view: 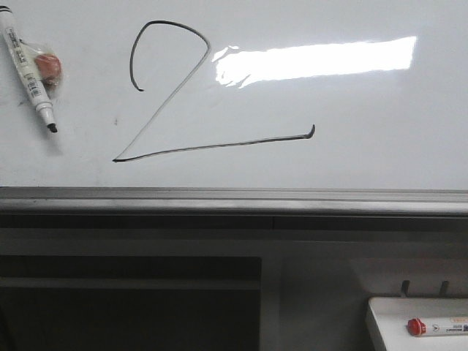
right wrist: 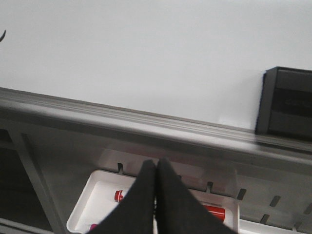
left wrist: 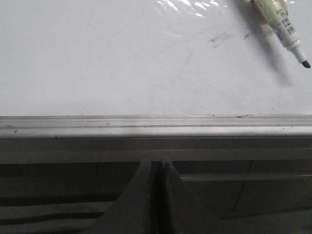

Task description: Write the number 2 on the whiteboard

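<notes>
number 2 (view: 197, 95) on whiteboard (view: 365, 146), marker (view: 28, 67) left of it; tray (right wrist: 90, 195) below right gripper (right wrist: 156, 195), holding capped markers (right wrist: 214, 213).

Whiteboard (view: 365, 153): glossy white, faint smudges, bright glare band upper right; grey metal frame along lower edge. Number 2 (view: 172, 102): thin black line, left of board centre. Curved hook at top, long diagonal down to lower left, long base stroke running right, ending in a small upward tick. Figure complete.
</notes>
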